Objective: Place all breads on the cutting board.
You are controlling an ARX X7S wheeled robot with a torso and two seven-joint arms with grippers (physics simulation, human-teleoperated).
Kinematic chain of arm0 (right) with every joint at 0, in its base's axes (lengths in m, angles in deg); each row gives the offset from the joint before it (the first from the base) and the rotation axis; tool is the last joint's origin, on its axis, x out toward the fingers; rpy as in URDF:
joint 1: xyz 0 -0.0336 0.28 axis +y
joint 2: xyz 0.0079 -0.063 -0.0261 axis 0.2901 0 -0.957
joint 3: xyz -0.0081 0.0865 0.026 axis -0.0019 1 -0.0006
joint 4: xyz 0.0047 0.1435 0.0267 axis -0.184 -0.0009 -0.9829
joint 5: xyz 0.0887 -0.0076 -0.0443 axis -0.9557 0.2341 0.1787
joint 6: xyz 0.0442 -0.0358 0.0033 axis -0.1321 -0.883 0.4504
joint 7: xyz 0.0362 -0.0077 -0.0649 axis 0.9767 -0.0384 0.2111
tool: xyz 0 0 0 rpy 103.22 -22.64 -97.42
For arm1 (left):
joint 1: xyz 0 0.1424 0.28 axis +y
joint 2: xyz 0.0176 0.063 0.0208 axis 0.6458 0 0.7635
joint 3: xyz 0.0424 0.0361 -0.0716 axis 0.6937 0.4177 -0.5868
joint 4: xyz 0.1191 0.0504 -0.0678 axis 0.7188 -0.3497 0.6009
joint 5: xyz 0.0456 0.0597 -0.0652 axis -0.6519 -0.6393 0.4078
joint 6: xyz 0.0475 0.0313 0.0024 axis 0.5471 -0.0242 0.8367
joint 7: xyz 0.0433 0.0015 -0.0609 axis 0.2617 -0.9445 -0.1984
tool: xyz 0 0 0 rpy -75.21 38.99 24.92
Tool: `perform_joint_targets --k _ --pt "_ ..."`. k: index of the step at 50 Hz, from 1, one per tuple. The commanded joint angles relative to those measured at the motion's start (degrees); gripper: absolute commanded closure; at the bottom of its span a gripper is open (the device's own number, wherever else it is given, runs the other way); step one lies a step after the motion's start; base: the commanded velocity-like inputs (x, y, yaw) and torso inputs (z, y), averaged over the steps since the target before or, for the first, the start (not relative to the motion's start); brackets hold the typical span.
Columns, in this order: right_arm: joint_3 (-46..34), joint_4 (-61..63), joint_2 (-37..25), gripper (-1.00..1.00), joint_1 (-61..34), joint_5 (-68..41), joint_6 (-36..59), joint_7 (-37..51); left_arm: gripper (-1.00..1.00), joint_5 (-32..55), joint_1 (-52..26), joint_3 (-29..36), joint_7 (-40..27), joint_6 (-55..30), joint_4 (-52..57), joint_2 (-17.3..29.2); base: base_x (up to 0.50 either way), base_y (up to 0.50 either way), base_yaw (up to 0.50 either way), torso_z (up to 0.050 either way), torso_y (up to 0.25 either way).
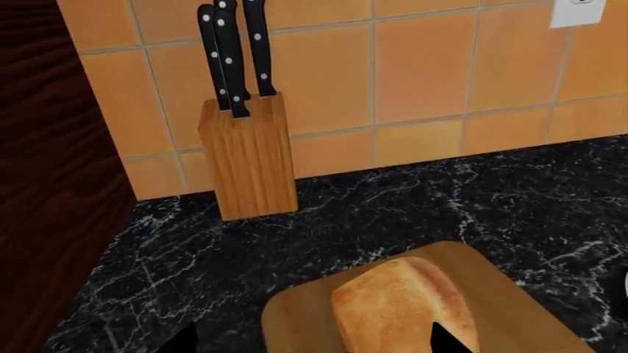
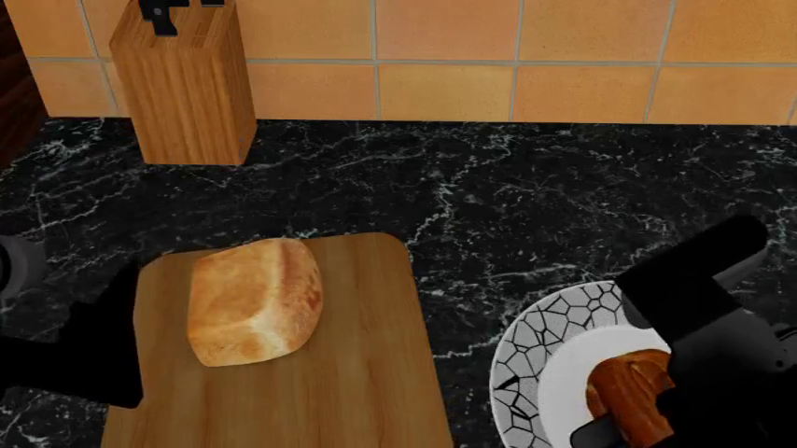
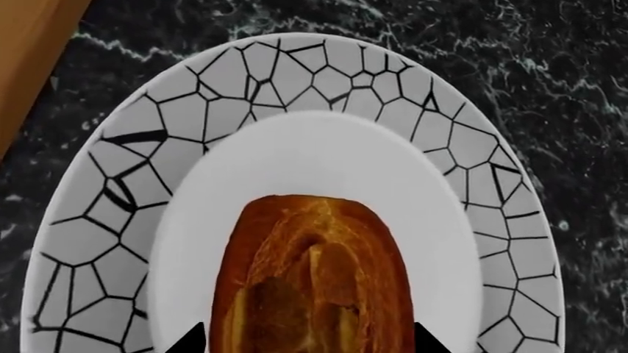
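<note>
Golden and blocky, the loaf chunk (image 2: pixel 256 301) is sitting on the cutting board (image 2: pixel 361 373) at lower left of the head view, lying toward the board's far left part with bare wood stretching out to its right and in front of it. Over in the lower right corner, the darker glossy roll (image 2: pixel 632 397) is resting on a white plate (image 2: pixel 536 350) with a black crackle-pattern rim, and that plate is lying on the black marble counter (image 2: pixel 498 187) just beside the board's right edge. The right pincer (image 3: pixel 306 338) is reaching down around the roll: in its wrist view both dark fingertips (image 3: pixel 187 340) are showing at the bottom edge, one on each side of the roll, spread apart; whether they are actually touching the crust, I cannot tell. The left pincer (image 1: pixel 309 340) is hovering by the loaf, its tips standing apart, one dark tip overlapping the loaf's near side and the other out over the counter. At upper left, a wooden knife block (image 2: pixel 185 84) is standing upright against the orange tiled wall (image 2: pixel 561 56), black handles sticking up.
</note>
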Motion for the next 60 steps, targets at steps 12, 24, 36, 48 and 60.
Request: perform_joint_targets --k 12,24,36,48,60 --pt "-1.7 0.3 0.2 -1.0 2.6 1.7 -1.8 -0.8 -1.0 0.0 0.6 0.0 -0.3 0.1 0.6 0.2 0.0 0.0 0.0 0.0 0.0" --pt "-1.5 0.0 -0.3 1.0 0.4 4.4 -2.2 -4.5 -1.0 -0.1 0.4 -0.1 -0.1 0.0 0.4 -0.1 0.0 0.0 0.0 0.0 0.0" --pt "1.4 4.9 -1.1 1.0 -7.7 -10.1 3.5 5.2 -1.0 0.0 -0.3 -0.4 0.5 -0.5 -0.6 -0.3 0.0 0.0 0.0 0.0 0.0" --pt "0.3 9.1 2.3 1.0 -16.0 -23.5 6.6 12.0 -1.0 0.1 -1.6 -0.7 1.8 -1.3 -2.7 -0.6 0.0 0.0 0.0 0.0 0.0" --pt "-0.6 12.9 9.1 1.0 -16.4 -24.9 6.7 9.3 -1.0 0.6 -2.6 -1.1 1.2 -1.6 -3.1 -1.2 0.0 0.0 0.0 0.0 0.0"
